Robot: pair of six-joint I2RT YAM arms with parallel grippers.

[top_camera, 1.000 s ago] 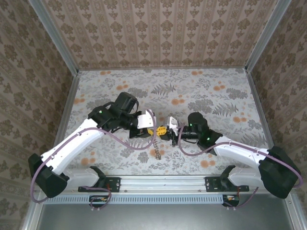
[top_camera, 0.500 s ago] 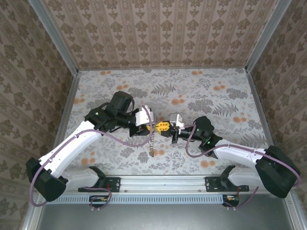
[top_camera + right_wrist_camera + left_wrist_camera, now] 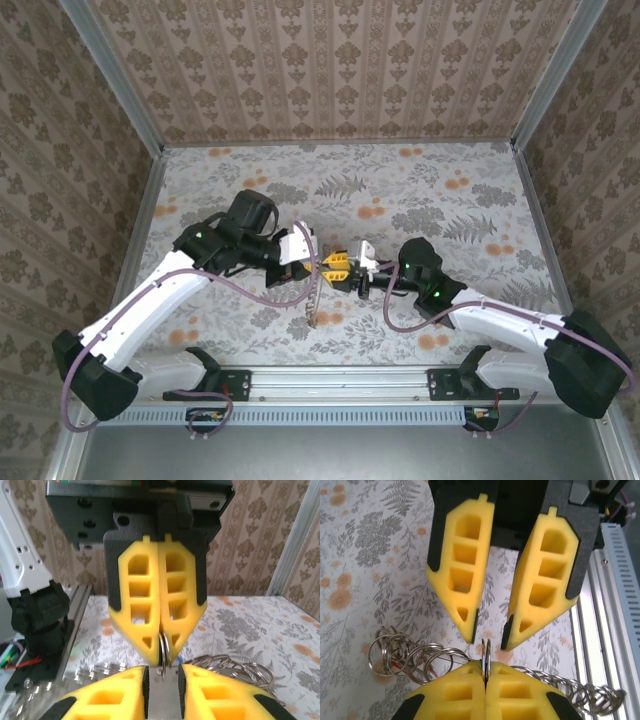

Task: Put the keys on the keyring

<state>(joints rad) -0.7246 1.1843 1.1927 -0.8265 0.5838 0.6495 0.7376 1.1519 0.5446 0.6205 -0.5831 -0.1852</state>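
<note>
Two grippers meet tip to tip above the middle of the table point(image 3: 450, 200) in the top view: the left gripper point(image 3: 326, 264) and the right gripper point(image 3: 346, 272) are almost touching, and the keyring point(image 3: 313, 303) hangs from between them as a thin line of metal loops, its lower end in the air above the flowered surface. In the left wrist view, the left gripper's jaws are pressed fully together on one upright loop of the keyring, while the right gripper's jaws stand a little apart just above that loop and hold nothing. More loops spill out to either side and hang in the air. A thin red streak lies under the left-hand bunch, too small to name. In the right wrist view, the same upright loop sits in the gap between the right gripper's parted fingers point(image 3: 127, 680), clamped only by the closed left gripper beyond. No key can be made out in either gripper or threaded on the loops. The work looks to be at an early stage: the keyring is held up and steadied, and each key probably remains to be fetched and threaded on.
</note>
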